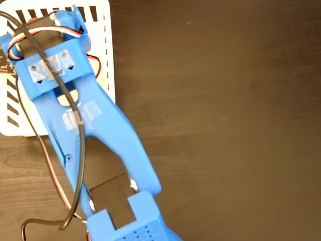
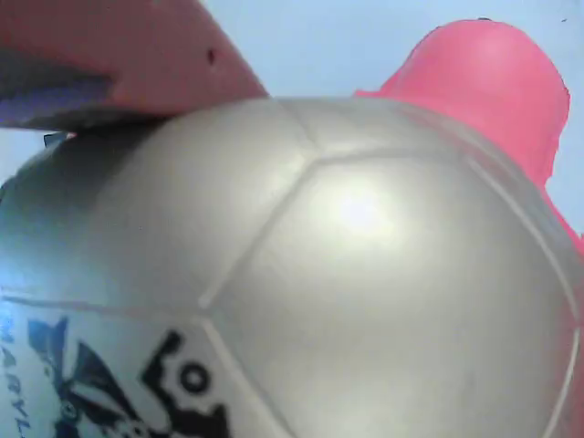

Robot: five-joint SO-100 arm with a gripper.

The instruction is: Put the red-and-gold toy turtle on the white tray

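Note:
In the wrist view the red-and-gold toy turtle [image 2: 347, 274] fills nearly the whole frame: a shiny domed shell with a black logo at the lower left and a coral-red head [image 2: 484, 91] at the upper right. One finger [image 2: 137, 64] presses on the shell's upper left; the other is out of frame. A pale surface behind the turtle matches the white tray [image 2: 319, 46]. In the fixed view the blue arm reaches over the white tray [image 1: 25, 130] at the top left, and my gripper [image 1: 70, 22] sits above the tray's far part. The arm hides the turtle there.
The dark wooden table [image 1: 225, 125] stretches to the right of the tray and the arm. Black, red and white cables [image 1: 75, 150] run along the arm and loop down to the table's lower left. A link of the arm is at the bottom edge.

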